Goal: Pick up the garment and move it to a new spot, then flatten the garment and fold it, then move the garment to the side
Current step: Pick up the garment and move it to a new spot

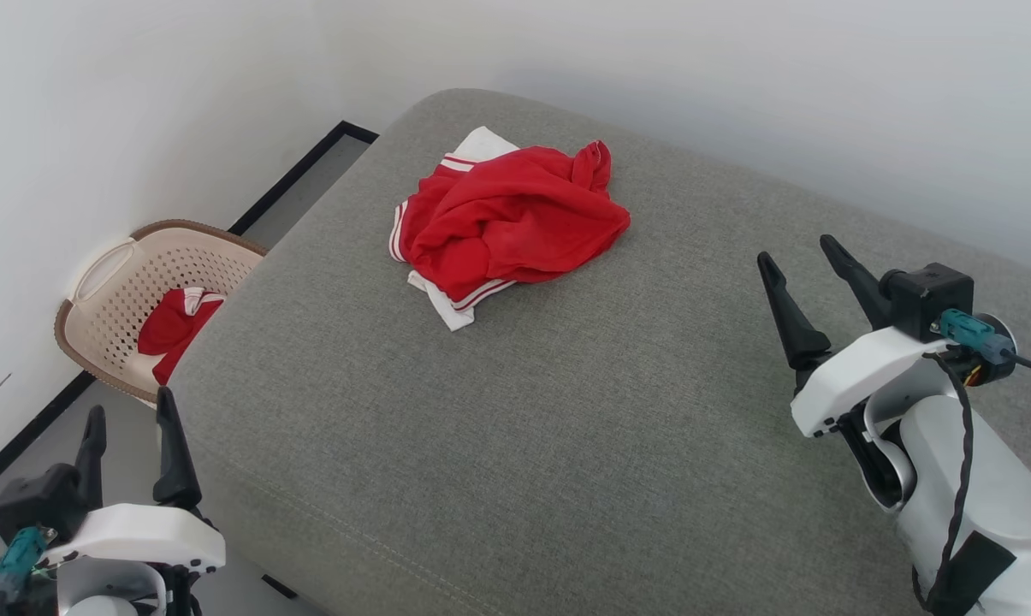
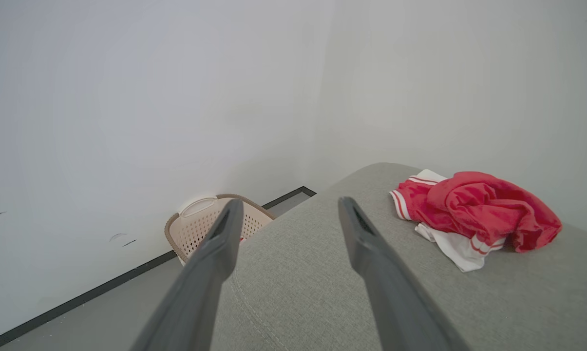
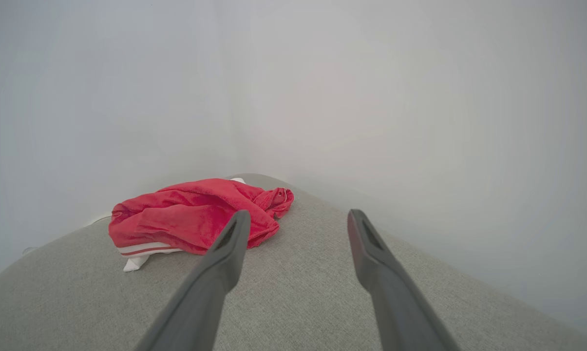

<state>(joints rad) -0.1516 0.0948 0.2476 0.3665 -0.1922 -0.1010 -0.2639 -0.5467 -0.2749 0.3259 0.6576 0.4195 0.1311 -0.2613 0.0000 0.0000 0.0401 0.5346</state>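
- Your basket [image 1: 192,228] stands on the floor [image 2: 103,317] at the cushion's left side, against the wall [image 1: 737,77]. It is beige with a perforated wall and a brown rim.
- A small red cloth [image 1: 168,329] with white striped trim lies inside the basket, well apart from the shirt.
- Your shirt [image 1: 515,218] is a crumpled red heap on the far part of the cushion [image 1: 498,428], toward its back-left corner. White sleeve cloth and striped trim poke out at the near and far edges.
- The left wrist view shows the shirt [image 2: 478,209] up and to the right of the fingers. The right wrist view has it [image 3: 191,214] to the left, its near edge partly behind one finger.
- Only bare grey fabric lies between each tool and the shirt.
- Your left tool [image 1: 130,406] is spread and holds nothing. It hangs off the cushion's near-left corner, over the floor, near the basket [image 2: 196,229].
- The left wrist view shows the same wide gap [image 2: 289,202].
- Your right tool [image 1: 796,252] is spread too, also empty. It is above the cushion's right side, well apart from the shirt, with the same gap in its wrist view [image 3: 298,214].
- A black cable [image 1: 960,445] runs down the right wrist.
- The cushion is grey woven upholstery, rounded at its edges, with a seam along the near side.
- The room has plain white walls meeting in a corner behind the cushion, a grey floor and a black baseboard [image 2: 79,298].
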